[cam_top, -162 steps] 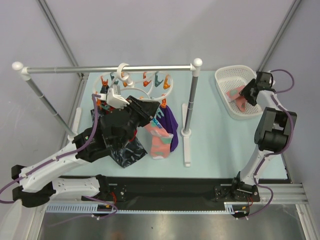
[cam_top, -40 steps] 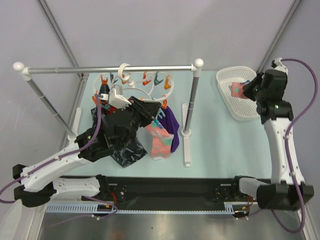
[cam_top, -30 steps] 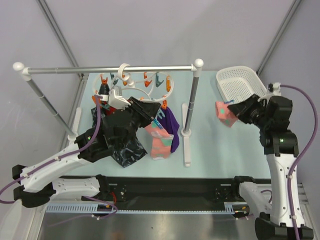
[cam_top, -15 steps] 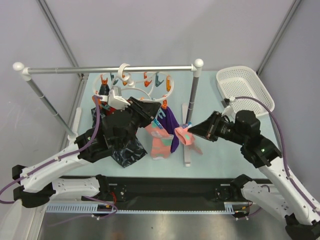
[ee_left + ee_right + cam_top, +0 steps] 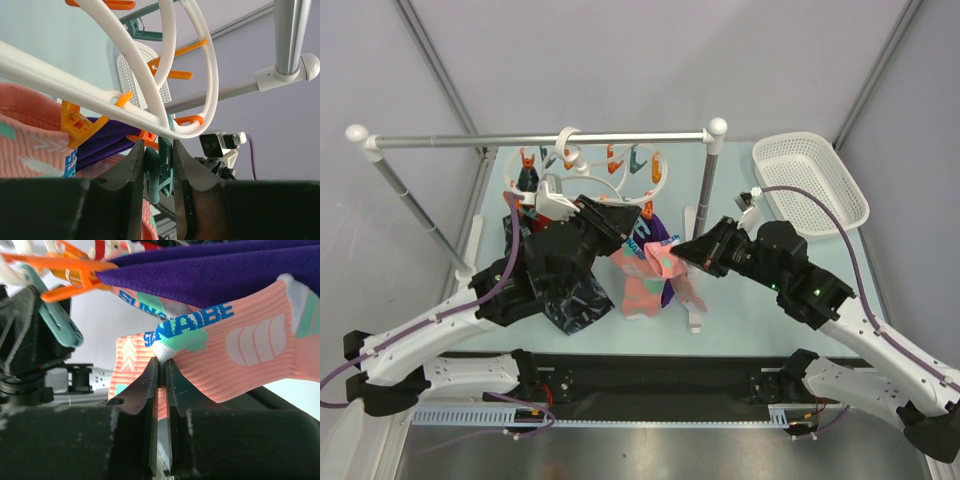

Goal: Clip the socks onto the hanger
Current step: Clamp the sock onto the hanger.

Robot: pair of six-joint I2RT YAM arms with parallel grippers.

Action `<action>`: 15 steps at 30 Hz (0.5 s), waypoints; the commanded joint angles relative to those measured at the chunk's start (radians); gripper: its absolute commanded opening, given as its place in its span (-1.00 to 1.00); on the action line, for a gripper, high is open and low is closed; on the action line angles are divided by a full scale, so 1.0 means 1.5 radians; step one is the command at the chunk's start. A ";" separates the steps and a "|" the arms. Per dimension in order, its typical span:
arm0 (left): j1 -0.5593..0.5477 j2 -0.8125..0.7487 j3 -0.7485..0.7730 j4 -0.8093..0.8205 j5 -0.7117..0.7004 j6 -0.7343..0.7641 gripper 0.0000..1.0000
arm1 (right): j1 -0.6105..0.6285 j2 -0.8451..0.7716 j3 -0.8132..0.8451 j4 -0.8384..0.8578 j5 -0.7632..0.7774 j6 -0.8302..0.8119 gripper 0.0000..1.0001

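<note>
The white oval hanger [image 5: 657,170] hangs by its hook from the grey rail, with orange and teal clothespins around its rings. My left gripper [image 5: 636,216] is shut on a teal clothespin [image 5: 161,172] under the hanger's ring [image 5: 202,75]. My right gripper [image 5: 682,252] is shut on a salmon-pink sock [image 5: 666,263] with teal and white patches. It holds the sock just right of the left gripper, close under the hanger. In the right wrist view the sock [image 5: 250,360] is pinched at its white and teal tip, with the teal clothespin [image 5: 59,324] to the left. Another salmon sock [image 5: 638,290] hangs from the hanger.
A purple cloth [image 5: 666,238] and a dark navy marbled cloth [image 5: 570,300] hang from the same hanger. The grey rail [image 5: 470,139] spans the back on two posts; its right post [image 5: 703,205] stands just behind my right gripper. A white basket [image 5: 810,180] sits at back right.
My right arm has swung left from the basket to the hanger, carrying the salmon sock with it. The left arm has stayed in place on the clothespin.
</note>
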 commanded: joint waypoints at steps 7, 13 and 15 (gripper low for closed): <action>0.002 -0.002 -0.012 0.001 0.000 -0.004 -1.00 | 0.003 -0.015 0.018 0.063 0.073 0.041 -1.00; 0.002 0.001 -0.014 -0.001 -0.001 -0.004 -1.00 | 0.003 -0.002 0.011 0.099 0.064 0.066 -1.00; 0.002 0.002 -0.014 -0.002 -0.001 -0.004 -1.00 | 0.003 0.002 0.012 0.107 0.060 0.068 -1.00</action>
